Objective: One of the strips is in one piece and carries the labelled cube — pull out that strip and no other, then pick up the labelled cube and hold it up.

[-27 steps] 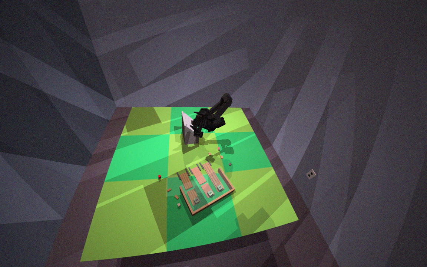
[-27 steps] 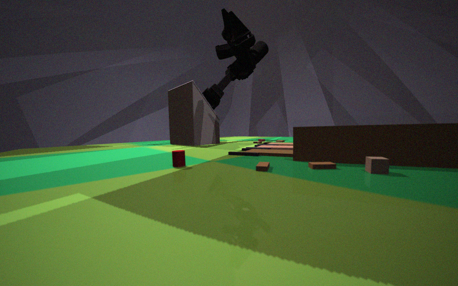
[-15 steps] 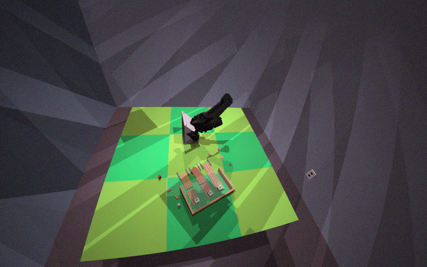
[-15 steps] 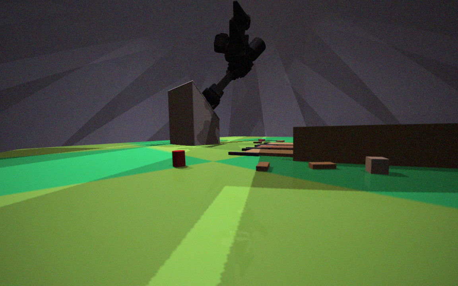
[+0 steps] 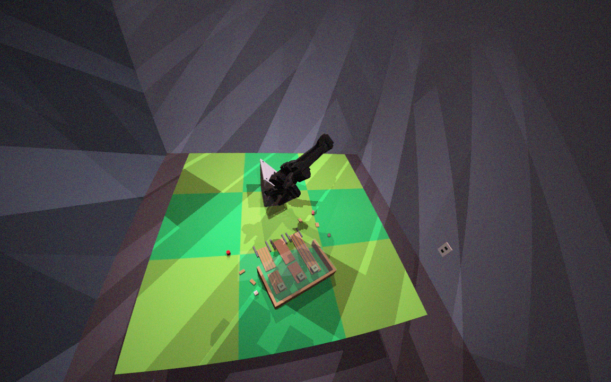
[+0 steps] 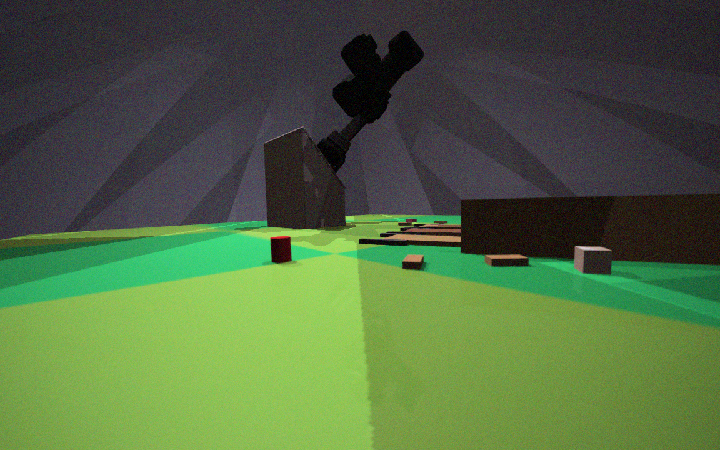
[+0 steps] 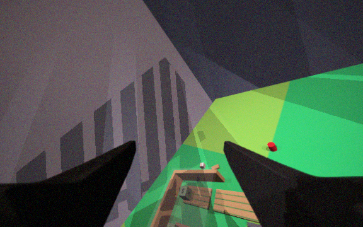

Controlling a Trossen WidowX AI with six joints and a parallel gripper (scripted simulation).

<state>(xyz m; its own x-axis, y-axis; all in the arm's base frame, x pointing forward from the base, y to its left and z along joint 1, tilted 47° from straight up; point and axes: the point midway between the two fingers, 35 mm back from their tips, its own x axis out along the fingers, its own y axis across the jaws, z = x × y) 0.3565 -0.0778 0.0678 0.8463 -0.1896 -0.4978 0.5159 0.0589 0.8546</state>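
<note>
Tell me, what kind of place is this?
Probably a bare robot test room, not a home or workshop. A black arm stands on a green patchwork table top beside a wooden tray of strips, ringed by grey patterned walls with one wall socket.

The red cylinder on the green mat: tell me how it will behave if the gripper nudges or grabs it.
The red cylinder stands upright on a flat end, so a low nudge would probably slide it. Knocked over, its round side could roll. It looks small and rigid, well within the open gripper's spread.
</note>
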